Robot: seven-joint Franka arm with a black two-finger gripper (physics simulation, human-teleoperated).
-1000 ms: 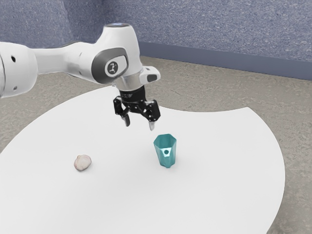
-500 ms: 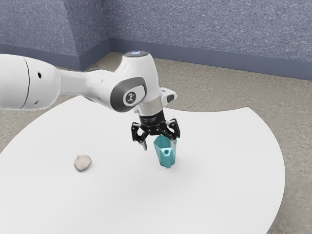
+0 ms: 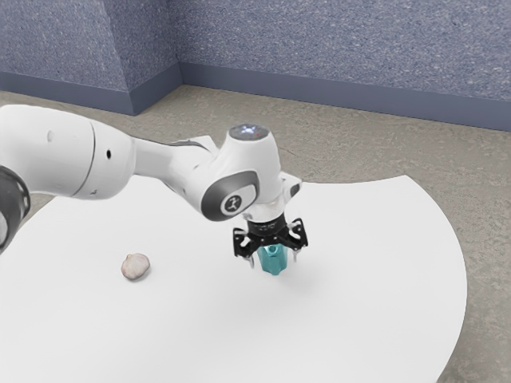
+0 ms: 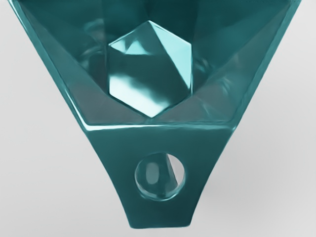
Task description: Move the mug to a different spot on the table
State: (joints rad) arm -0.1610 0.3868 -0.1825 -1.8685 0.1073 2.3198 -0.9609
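Blue-grey textured walls (image 3: 359,40) with a darker baseboard enclose a beige floor (image 3: 399,136), on which stands the white round table (image 3: 359,311).

Exterior view: I have the arm reaching in from the left, bent down over the middle of the table. The gripper (image 3: 271,254) is lowered around the teal mug (image 3: 274,264). Its black fingers (image 3: 242,249) stand spread, one on each side of the mug and wider than its body, and neither can be seen pressing on it. The mug stands upright on the tabletop near the table's centre, with its upper part hidden behind my hand.

Open room: bare white surface runs right of the mug to the table's curved right edge, which is well apart from it, and likewise toward the near edge. The far edge lies closer to the mug than the near one. To the left, well apart from mug and gripper, rests a small pale lumpy object (image 3: 136,266), with clear surface between them.

Wrist view: I look straight down into the mug (image 4: 153,128), whose faceted walls taper to a hexagonal floor (image 4: 150,69). A flat handle tab pierced by a round hole (image 4: 160,177) projects from its rim, and white tabletop (image 4: 34,148) shows on both sides.
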